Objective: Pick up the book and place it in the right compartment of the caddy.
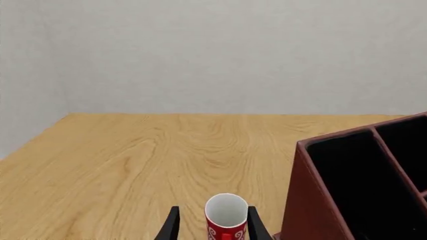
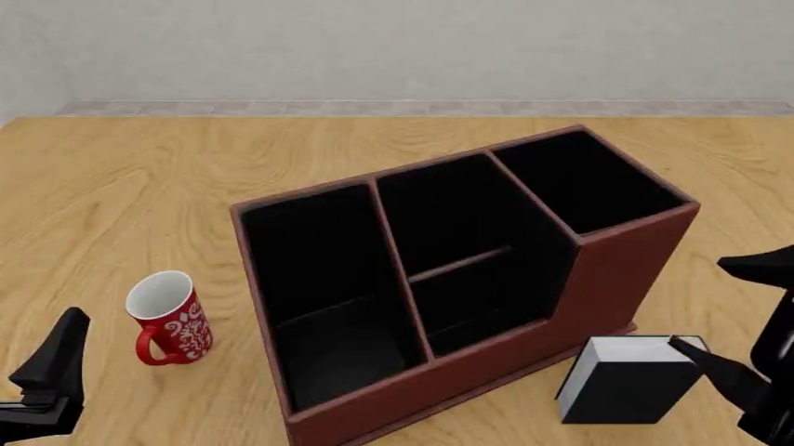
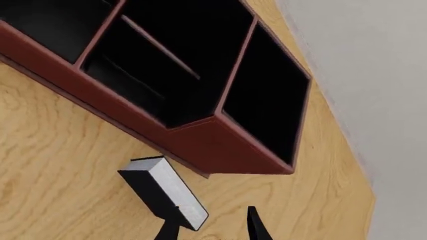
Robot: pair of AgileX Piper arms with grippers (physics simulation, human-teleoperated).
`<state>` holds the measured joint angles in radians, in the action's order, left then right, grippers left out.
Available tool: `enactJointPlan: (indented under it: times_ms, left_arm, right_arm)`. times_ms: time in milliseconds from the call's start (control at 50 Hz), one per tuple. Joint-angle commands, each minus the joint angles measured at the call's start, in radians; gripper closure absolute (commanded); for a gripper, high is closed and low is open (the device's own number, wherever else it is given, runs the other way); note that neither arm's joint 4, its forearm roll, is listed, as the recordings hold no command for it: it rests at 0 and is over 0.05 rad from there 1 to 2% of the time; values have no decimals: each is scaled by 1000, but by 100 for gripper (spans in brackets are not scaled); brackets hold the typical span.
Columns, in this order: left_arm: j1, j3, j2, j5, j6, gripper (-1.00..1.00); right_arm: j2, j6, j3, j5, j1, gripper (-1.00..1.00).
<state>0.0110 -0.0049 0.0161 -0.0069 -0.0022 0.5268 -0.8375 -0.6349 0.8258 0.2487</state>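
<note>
The book [image 2: 624,383], black with white page edges, sits on the table just in front of the caddy's [image 2: 496,358] near right corner. It also shows in the right wrist view [image 3: 163,192]. The right compartment [image 2: 583,181] is the small black-lined section at the caddy's far right, and it holds nothing. My right gripper [image 2: 701,307] is open and hovers over the book's right end. One finger [image 2: 713,367] overlaps the book's top corner, and the book is not between the jaws. My left gripper [image 2: 59,358] is open and empty at the front left.
A red patterned mug [image 2: 167,318] with a white inside stands left of the caddy, in line with my left gripper's fingers [image 1: 171,227] in the left wrist view. The caddy's long section [image 2: 323,288] and divided middle section [image 2: 466,251] hold nothing.
</note>
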Motion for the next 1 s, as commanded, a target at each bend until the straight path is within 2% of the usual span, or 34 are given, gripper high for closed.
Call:
enactJointPlan:
  times_ms: [20,280,680,860,1000]
  left_arm:
    - [4,3,3,-5,-1,-100]
    - [4,1,0,0,-1,-100]
    - [4,0,-2,2,-1,-100]
    - [4,-1,-3,4,0,-100]
    - [4,-3,-5,9,0,-100]
  right_arm:
    - [3,18,27,33,35,-100]
    - [14,15,69,14,28,-100]
    - [30,14,69,10,34,-100]
    - [67,-38,15,52,15,-100]
    - [115,-53,-22,84,19,-100]
